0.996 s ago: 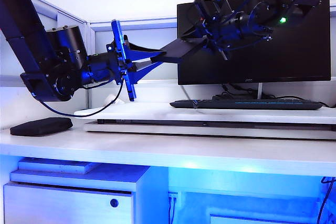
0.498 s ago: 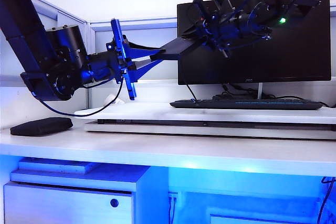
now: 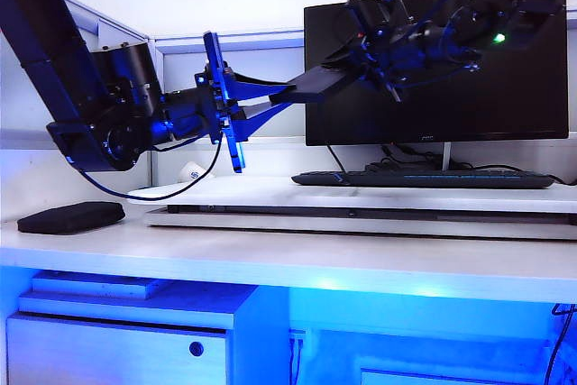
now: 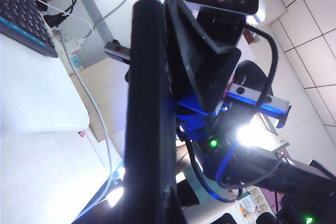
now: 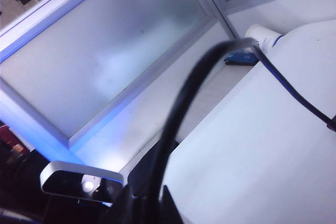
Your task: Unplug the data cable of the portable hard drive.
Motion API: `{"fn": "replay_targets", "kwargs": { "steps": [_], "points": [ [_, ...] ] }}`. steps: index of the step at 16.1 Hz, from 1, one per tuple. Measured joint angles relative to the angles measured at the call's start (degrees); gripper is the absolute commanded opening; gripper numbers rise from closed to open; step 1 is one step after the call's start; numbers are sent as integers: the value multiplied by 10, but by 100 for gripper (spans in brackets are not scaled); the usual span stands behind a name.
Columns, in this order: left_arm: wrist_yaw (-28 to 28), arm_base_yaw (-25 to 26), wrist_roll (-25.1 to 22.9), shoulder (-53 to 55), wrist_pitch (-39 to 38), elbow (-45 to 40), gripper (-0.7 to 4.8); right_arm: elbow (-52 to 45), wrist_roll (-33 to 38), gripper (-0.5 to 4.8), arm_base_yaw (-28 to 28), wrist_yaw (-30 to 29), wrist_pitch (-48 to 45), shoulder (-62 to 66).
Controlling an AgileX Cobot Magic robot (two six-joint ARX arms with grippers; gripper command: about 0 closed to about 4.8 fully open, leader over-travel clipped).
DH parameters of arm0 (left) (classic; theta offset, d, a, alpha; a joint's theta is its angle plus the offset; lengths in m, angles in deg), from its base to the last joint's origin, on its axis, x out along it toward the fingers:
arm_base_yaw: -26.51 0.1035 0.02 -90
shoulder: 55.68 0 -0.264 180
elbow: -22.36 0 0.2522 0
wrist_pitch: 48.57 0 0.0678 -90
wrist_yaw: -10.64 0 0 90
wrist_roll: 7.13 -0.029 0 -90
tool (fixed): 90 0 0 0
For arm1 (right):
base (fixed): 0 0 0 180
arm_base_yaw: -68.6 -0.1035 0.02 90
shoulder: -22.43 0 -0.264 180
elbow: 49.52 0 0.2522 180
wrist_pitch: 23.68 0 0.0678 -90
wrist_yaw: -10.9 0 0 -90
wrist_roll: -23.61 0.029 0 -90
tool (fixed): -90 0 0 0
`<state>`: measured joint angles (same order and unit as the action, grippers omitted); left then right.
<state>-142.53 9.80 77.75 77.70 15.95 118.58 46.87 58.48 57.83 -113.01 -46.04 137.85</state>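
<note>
1. Exterior view: one portable hard drive (image 3: 311,86) is held aloft at 11 o'clock from the one keyboard (image 3: 424,178), pinched by the left gripper (image 3: 275,96). The right gripper (image 3: 362,62) is stationed at its far end.
2. Left wrist view: the drive is seen clamped edge-on.
3. Right wrist view: one data cable (image 5: 184,98) is seen pinched by the right jaws. A skewed pull could strain the plug or drag the drive loose.

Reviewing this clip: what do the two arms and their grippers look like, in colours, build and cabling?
Both arms are black with bulky cylindrical joints. The left gripper has long black fingers on a bright blue frame, and a black cable loops beneath that arm. The right gripper is black too, with a green indicator light glowing on the right arm. Each wrist carries a small camera bar.
</note>
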Motion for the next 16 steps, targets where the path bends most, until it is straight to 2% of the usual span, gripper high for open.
{"fn": "replay_targets", "kwargs": {
  "steps": [8, 9, 10, 11, 12, 13, 14, 16],
  "points": [
    [-1, -1, -10, -3, -7, 5, -6, 36, -13, -5, 27, -56, 34, 5],
    [-63, 7, -18, -3, 16, -4, -6, 63, -31, -5, 53, 57, 25, 7],
    [-85, 10, -21, 1, 18, -10, -6, 69, -35, -5, 96, 103, 5, 0],
    [-82, 16, -22, 2, 14, -9, -6, 69, -37, -5, 121, 123, -3, -6],
    [-83, 23, -23, 1, 16, -8, -6, 70, -38, -5, 117, 130, -4, -6],
    [-84, 16, -24, 1, 16, -8, -6, 69, -45, -5, 83, 109, 16, -2],
    [-87, 9, -24, 2, 13, -8, -6, 67, -56, -5, 74, 92, 27, -1],
    [-85, 8, -24, 2, 16, -7, -6, 67, -62, -5, 98, 90, 31, 0]
  ]
}}
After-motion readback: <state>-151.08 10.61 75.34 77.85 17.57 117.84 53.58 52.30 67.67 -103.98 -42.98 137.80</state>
